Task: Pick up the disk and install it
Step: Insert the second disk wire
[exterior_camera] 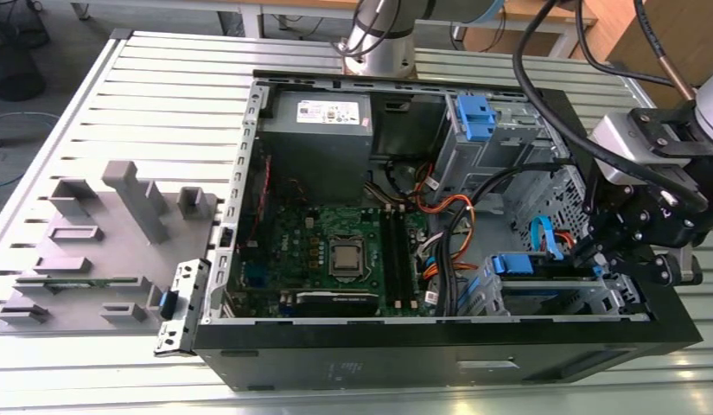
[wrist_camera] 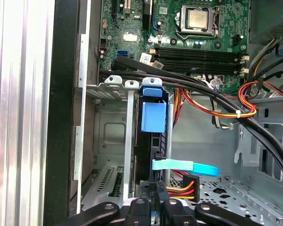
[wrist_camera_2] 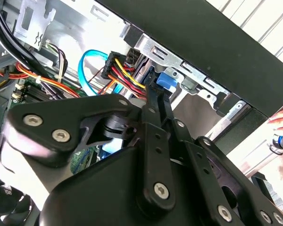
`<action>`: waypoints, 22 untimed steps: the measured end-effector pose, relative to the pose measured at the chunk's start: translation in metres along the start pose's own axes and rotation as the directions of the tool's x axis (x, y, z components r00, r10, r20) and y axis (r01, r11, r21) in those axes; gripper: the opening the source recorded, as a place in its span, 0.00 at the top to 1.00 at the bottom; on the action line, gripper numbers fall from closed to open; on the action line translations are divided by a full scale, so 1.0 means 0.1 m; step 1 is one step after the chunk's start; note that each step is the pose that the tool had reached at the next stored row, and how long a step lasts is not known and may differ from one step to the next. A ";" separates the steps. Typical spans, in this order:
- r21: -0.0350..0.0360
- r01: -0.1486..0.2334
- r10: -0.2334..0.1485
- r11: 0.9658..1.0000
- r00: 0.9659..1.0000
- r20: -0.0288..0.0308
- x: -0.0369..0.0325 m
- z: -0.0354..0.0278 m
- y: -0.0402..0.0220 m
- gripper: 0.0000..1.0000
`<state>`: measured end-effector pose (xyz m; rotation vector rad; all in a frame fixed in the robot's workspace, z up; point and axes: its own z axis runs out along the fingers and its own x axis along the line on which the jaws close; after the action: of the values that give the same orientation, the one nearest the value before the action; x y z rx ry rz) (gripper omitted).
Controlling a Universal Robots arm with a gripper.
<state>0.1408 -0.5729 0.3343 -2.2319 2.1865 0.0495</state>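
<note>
**Disk seated edge-on in the lower drive cage, hand at its end**

One open computer case [exterior_camera: 448, 346] was laid on a slatted metal surface [exterior_camera: 160, 95]. One motherboard [exterior_camera: 333, 251], one grey power-supply box [exterior_camera: 319, 130] and one grey fixture block [exterior_camera: 91, 251] beside the case were counted. One disk [wrist_camera: 153, 117] was seen, standing on edge in the drive cage [wrist_camera: 108, 141] at the case's front corner; its blue carrier frame and blue tab were visible, the label was hidden. One hand [exterior_camera: 627, 246] was held at the disk's outer end, its black fingers [wrist_camera: 146, 207] lying close together on either side of the carrier; whether they clamped it could not be told. One blue cable [wrist_camera: 186, 166] crossed beside it. A floor and a black bin [exterior_camera: 16, 52] lay beyond the surface.
</note>
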 end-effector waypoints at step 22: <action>0.000 -0.005 0.005 1.000 1.000 -0.001 -0.014 -0.050 0.029 0.84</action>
<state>0.1380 -0.5717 0.3393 -2.2264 2.1929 0.0484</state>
